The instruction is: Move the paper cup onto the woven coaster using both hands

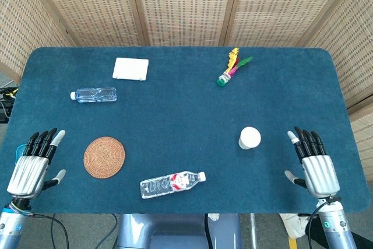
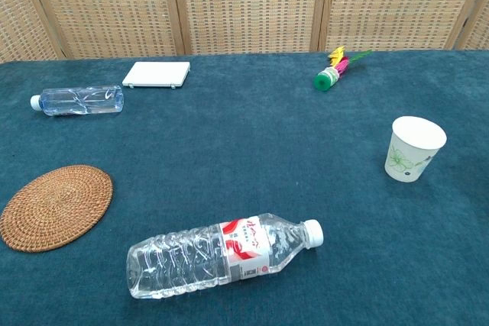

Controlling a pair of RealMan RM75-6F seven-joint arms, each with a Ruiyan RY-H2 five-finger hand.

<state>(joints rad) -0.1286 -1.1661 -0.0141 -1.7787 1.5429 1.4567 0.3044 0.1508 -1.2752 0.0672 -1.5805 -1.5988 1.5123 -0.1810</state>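
Only the head view shows the hands. The left hand (image 1: 32,164) is held above the near left edge of the table (image 1: 175,121), fingers apart and straight, holding nothing. The right hand (image 1: 315,164) hovers over the near right edge, likewise spread and empty. The chest view shows neither hand, but it gives the side of the cup (image 2: 413,149): white paper with a green flower print, standing upright, mouth open; what can be seen of its inside holds nothing.

In the head view the cup (image 1: 249,138) stands on the right side of the table, near the right hand but apart from it. The coaster (image 1: 104,157), round and woven, lies flat on the near left, near the left hand, well apart from the cup.

Between them, nearer the front edge, a bottle (image 1: 172,184) with a red label lies on its side, cap pointing right. A second bottle (image 1: 94,94), label-less, lies at the far left, cap to the left. Both are clear; whether either holds water cannot be told. A white pad (image 1: 130,69) lies far left of centre, and a feathered shuttlecock (image 1: 232,68) far right of centre.
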